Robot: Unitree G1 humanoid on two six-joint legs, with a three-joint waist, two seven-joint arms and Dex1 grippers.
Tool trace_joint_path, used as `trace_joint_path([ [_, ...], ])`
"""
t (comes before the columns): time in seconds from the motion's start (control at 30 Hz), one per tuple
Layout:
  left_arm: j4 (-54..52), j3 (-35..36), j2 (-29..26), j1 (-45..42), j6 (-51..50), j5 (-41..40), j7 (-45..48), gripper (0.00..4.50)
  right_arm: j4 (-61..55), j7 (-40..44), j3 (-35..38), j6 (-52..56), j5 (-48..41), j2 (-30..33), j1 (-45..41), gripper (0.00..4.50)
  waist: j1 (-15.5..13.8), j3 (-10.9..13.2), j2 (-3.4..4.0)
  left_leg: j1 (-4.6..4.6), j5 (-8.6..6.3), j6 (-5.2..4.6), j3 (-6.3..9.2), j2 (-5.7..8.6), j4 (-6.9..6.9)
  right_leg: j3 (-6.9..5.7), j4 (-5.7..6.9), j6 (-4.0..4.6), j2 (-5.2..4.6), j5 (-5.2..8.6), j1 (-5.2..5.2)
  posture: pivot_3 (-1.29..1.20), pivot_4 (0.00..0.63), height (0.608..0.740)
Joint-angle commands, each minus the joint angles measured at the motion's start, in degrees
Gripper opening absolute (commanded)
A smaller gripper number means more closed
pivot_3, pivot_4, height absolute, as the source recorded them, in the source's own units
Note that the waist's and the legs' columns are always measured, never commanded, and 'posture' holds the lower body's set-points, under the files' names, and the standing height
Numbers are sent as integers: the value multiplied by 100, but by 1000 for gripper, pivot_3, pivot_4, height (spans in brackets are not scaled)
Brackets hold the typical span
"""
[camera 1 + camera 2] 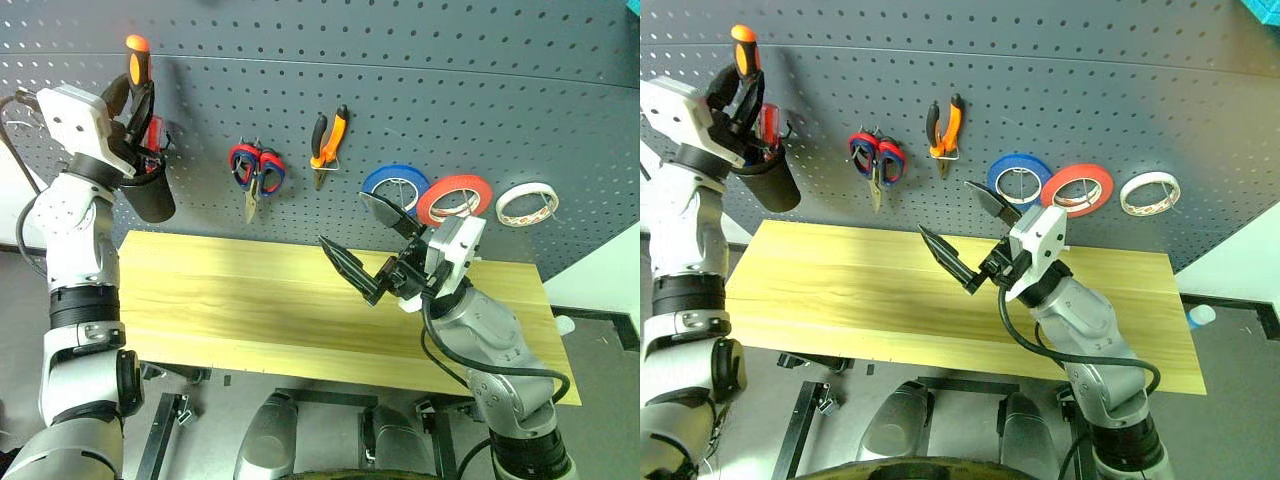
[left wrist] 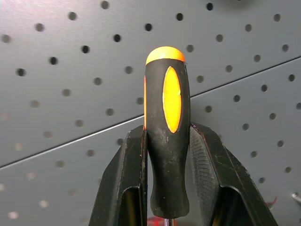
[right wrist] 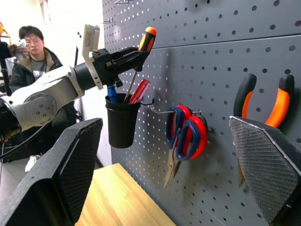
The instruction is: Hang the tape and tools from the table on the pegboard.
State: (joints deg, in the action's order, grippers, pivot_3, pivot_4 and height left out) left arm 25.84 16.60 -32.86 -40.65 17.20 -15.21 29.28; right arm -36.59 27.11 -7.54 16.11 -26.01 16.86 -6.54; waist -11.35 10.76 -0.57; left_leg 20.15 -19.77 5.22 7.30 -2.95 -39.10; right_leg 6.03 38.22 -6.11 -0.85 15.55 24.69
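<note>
Dark grey pegboard (image 1: 420, 90) fills the wall behind a light wooden tabletop (image 1: 250, 310), whose top lies bare. Hanging on the board in a row are red-and-blue-handled scissors (image 1: 256, 170), orange-and-black pliers (image 1: 329, 140), a blue tape roll (image 1: 395, 187), the red tape roll (image 1: 455, 197) and a whitish roll (image 1: 527, 203). Up at the board's left end the left gripper (image 1: 138, 100) has its jaws closed narrow on the black-and-orange handle of the screwdriver (image 2: 168, 136), gripping it from both sides with the orange cap up; the shaft points down into a black cup (image 3: 122, 123) hung on the board, where a red-handled screwdriver (image 3: 139, 91) also stands. The right gripper (image 1: 372, 245) hangs above the middle of the tabletop with its jaws spread wide, holding nothing and touching nothing. A person (image 3: 35, 52) in a dark jacket stands beyond the left arm.
</note>
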Motion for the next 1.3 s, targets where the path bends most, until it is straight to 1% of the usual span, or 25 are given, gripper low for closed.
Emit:
trace_joint_path([
  [0.03,-295,143,19,168,-64,-80,-147,889,-351,-38,112,25,-88,53,30,4500,14,1,2,-1,0,0,0,0,1,0,0,0,0,0,0,274,150,681],
  [0.1,-456,193,50,237,-280,-157,-272,889,-341,-35,113,28,-74,81,49,4500,16,1,1,-1,0,0,0,0,1,0,0,0,0,0,0,277,150,681],
  [0.3,-730,258,-81,331,-761,-164,-416,889,-194,9,79,-33,22,101,29,4500,-5,2,0,1,0,0,1,0,0,0,0,0,0,0,0,288,144,681],
  [0.33,-760,263,-103,346,-855,-171,-431,1606,-176,12,76,-40,30,101,22,4500,-7,1,0,1,0,0,1,0,1,0,0,0,0,0,0,291,142,681],
  [0.37,-783,266,-121,357,-925,-179,-434,1806,-159,16,74,-47,39,100,17,4500,-8,1,0,0,0,0,1,0,1,0,0,0,0,0,0,292,142,681],
  [0.57,-912,299,-167,375,-1092,-199,-472,3858,-57,67,67,-76,123,105,13,4500,-11,1,0,0,0,0,1,0,1,0,0,0,0,0,0,296,140,681],
  [0.63,-955,316,-165,378,-1074,-209,-478,4482,-21,87,64,-95,151,107,18,4500,-14,1,0,0,0,0,1,0,1,0,0,0,0,0,0,296,138,681],
  [0.8,-1131,332,-91,352,-998,-319,-382,4482,120,163,35,-201,240,96,14,4500,-21,1,0,1,0,0,0,0,1,0,-1,0,0,0,0,303,125,681],
  [0.93,-1474,327,-109,356,-1155,-523,-191,4482,286,260,36,-327,295,58,-51,4500,-32,-2,-2,2,0,1,0,0,0,0,0,0,0,0,0,311,106,681],
  [1.0,-2034,390,-146,536,-1483,-828,-99,4482,401,311,66,-411,315,56,-131,4500,-26,-4,-4,2,0,1,0,0,0,0,-1,-1,-1,-1,0,316,90,681],
  [1.17,-3516,555,-323,1133,-2683,-1766,-24,4482,696,466,179,-648,319,78,-262,4500,-43,-17,-12,2,1,1,0,-1,0,0,3,-2,-2,-2,1,346,54,681],
  [1.3,-4069,593,-385,1421,-3590,-2464,-83,4482,954,606,279,-860,319,96,-273,4500,-76,-128,-32,5,0,1,0,0,0,0,3,-2,-4,-2,0,372,25,681],
])
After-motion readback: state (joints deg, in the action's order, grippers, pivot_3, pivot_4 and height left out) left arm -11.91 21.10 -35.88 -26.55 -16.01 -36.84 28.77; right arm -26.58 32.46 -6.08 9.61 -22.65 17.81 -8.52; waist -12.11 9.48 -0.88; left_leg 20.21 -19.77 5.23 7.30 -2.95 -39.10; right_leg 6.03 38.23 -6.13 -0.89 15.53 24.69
